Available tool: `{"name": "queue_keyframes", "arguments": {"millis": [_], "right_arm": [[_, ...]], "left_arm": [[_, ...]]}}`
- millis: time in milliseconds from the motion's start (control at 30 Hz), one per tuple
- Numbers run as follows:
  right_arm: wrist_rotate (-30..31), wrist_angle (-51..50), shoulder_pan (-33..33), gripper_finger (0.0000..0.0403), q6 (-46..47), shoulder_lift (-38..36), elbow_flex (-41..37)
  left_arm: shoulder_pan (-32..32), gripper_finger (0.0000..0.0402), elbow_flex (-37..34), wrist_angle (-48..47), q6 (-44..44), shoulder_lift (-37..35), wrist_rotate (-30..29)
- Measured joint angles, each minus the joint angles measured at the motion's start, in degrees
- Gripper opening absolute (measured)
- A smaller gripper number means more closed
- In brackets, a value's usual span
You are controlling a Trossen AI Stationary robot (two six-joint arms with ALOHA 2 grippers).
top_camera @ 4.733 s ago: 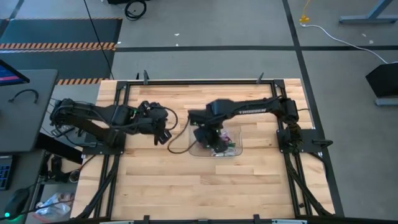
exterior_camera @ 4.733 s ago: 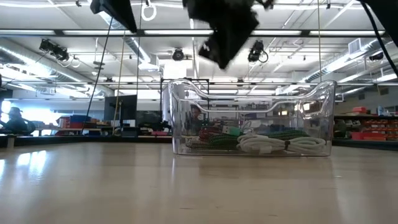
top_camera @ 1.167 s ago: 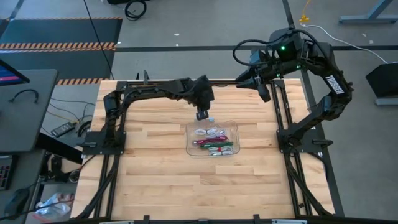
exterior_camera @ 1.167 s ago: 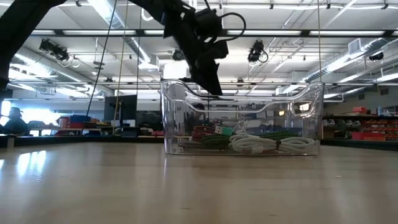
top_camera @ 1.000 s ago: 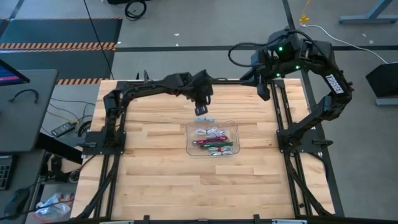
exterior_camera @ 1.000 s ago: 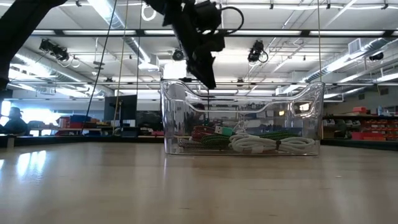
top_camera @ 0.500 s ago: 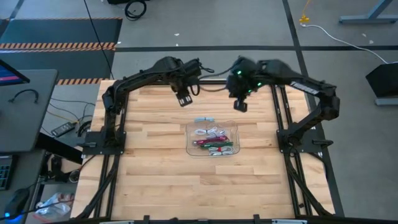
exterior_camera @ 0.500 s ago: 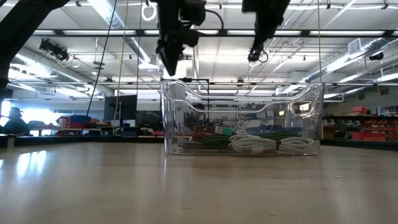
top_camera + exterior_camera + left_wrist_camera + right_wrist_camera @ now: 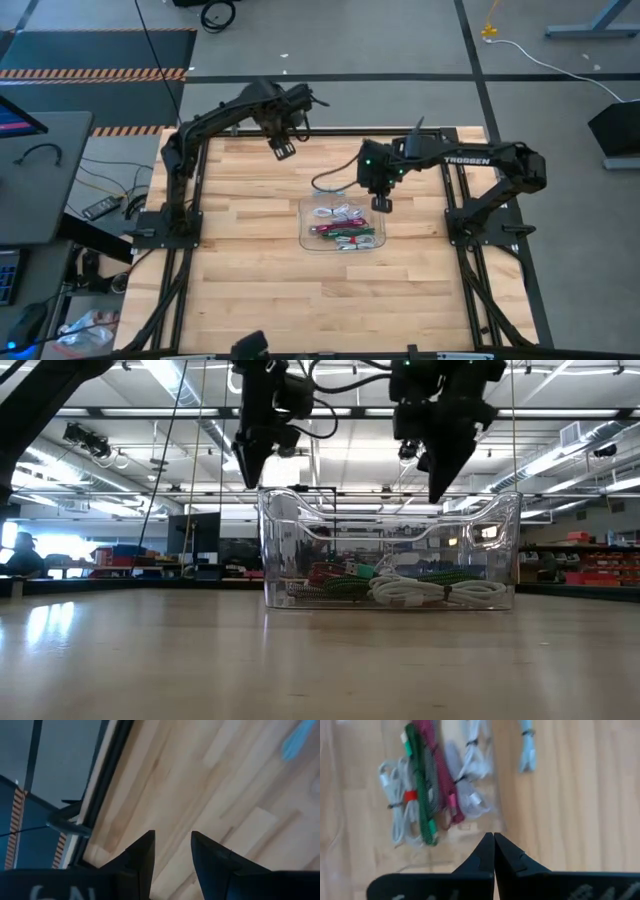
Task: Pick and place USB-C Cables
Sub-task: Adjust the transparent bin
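Green, red, white USB-C Cables (image 9: 427, 795) (bundled), right tool (image 9: 493, 842) clenched, left tool (image 9: 172, 847) released.

Closed right tool (image 9: 493, 842), bundled USB-C Cables (image 9: 432, 785), wooden table (image 9: 580, 795)

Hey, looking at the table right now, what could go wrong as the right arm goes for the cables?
1. The right gripper hangs over the clear tray with jaws shut; descending so, it may only push the bundles.
2. The cables in the tray lie packed together, so several may lift together.
3. The grey-blue cable lies outside the tray and might be missed.
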Motion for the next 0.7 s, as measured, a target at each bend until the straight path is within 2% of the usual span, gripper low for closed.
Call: {"name": "queue_keyframes", "arguments": {"millis": [167, 333, 700], "right_arm": [[2.22, -4.18, 2.91, 0.0, 0.71, -0.07, 0.44], [3.76, -5.9, 3.01, 0.0011, 0.47, -0.07, 0.44], [3.45, -5.24, 0.15, 0.014, -0.98, 0.2, 0.44]], "left_arm": [[4.06, 0.0132, 0.0, -0.09, -0.16, 0.0, -0.58], [6.76, 0.0132, 0.0, -0.17, -0.98, 0.0, -0.57], [7.05, 0.0132, 0.0, -0.3, -0.98, 0.0, -0.41]]}}
